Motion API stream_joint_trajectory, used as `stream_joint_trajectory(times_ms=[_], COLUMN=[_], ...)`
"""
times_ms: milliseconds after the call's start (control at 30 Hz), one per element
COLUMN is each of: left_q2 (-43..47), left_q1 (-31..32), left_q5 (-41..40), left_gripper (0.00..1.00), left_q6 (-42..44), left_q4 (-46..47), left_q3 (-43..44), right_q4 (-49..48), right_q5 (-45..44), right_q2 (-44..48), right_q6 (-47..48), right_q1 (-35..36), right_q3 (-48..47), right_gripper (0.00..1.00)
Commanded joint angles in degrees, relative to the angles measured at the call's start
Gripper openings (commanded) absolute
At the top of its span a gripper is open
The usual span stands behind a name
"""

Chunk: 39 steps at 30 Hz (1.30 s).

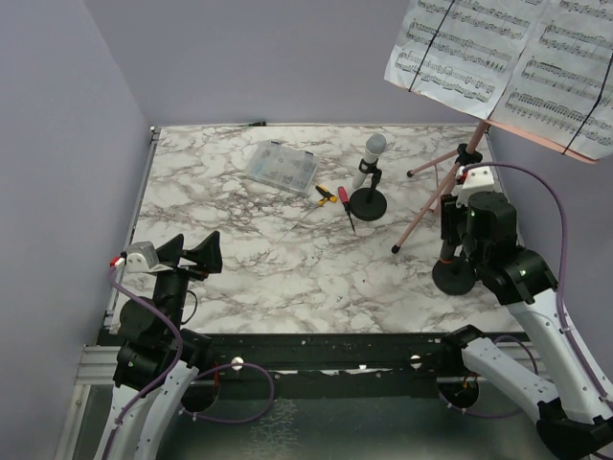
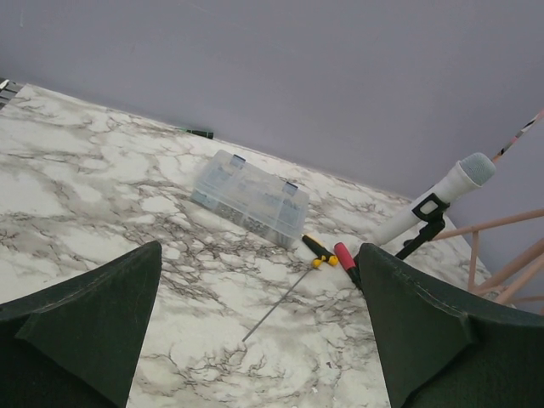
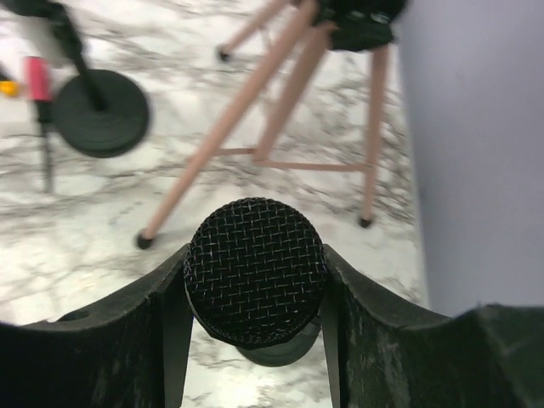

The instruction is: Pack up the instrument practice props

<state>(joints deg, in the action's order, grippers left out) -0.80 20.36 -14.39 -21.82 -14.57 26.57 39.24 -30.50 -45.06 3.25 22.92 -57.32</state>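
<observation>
My right gripper (image 3: 255, 285) is shut on the mesh head of the black microphone (image 3: 255, 246), one finger pressed against each side. Below it shows part of that microphone's round black holder (image 3: 276, 350), whose base (image 1: 453, 277) stands at the table's right. The grey-headed microphone (image 1: 374, 146) stands tilted in the other black holder (image 1: 368, 204) near the middle back. The pink tripod (image 1: 436, 196) rises at the back right, carrying white sheet-music pages (image 1: 508, 57). My left gripper (image 1: 182, 251) hangs open at the near left, holding nothing.
A clear plastic compartment box (image 1: 281, 168) lies at the back centre. A yellow screwdriver (image 1: 324, 192) and a red one (image 1: 343, 197) lie beside the grey microphone's holder. The tripod's legs (image 3: 246, 110) spread just beyond my right gripper. Purple walls close in on the left, back and right.
</observation>
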Motion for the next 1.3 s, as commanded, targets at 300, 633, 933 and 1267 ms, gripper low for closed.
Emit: stream_joint_trajectory(times_ms=[300, 633, 933, 1267], left_q2=[-2.57, -6.06, -12.96, -14.28], left_q1=[-0.36, -1.20, -1.19, -1.19], left_q5=[2.91, 4.12, 9.03, 14.31], left_gripper=[0.99, 0.99, 0.99, 0.99], left_q6=[0.98, 1.51, 2.85, 3.55], left_q4=[1.40, 1.72, 3.97, 6.34], left_q3=[-0.11, -0.18, -0.33, -1.43], right_q4=[-6.00, -6.13, -24.23, -40.65], right_q5=[39.72, 55.29, 63.69, 51.32], right_q2=[-2.77, -6.68, -10.77, -19.38], right_q6=[1.17, -0.06, -7.89, -11.06], right_q1=[0.20, 0.20, 1.70, 13.09], right_q3=[-7.58, -11.04, -6.36, -4.35], right_gripper=[0.14, 0.14, 0.12, 0.09])
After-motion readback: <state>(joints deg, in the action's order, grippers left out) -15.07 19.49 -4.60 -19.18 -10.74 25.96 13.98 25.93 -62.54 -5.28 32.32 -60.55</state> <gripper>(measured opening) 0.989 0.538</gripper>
